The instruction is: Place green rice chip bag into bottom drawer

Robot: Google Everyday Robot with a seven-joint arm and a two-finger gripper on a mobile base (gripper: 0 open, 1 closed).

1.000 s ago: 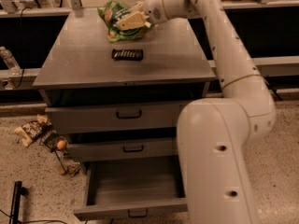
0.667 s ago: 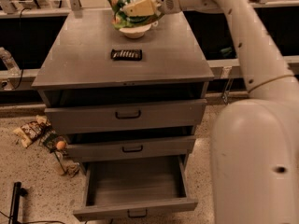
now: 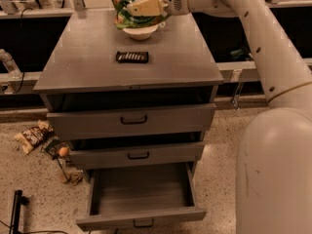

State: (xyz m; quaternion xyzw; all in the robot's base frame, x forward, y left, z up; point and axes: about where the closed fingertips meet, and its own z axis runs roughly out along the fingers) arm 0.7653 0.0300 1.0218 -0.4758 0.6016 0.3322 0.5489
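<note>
The green rice chip bag [image 3: 127,5] is crinkled and bright green, held in the air above a white bowl [image 3: 140,32] at the back of the cabinet top. My gripper [image 3: 141,8] is shut on the bag, one tan finger lying across its front. The arm reaches in from the right. The bottom drawer [image 3: 141,194] is pulled open below, plain grey inside with nothing in it, a small dark handle on its front.
A dark flat wrapped bar [image 3: 132,57] lies on the grey cabinet top [image 3: 87,67]. The two upper drawers [image 3: 132,121] are shut. Brownish snack packets [image 3: 33,136] and an orange ball [image 3: 63,151] lie on the floor at the left. My white arm [image 3: 273,179] stands at the right.
My gripper has lifted the green bag higher, now above the white bowl.
</note>
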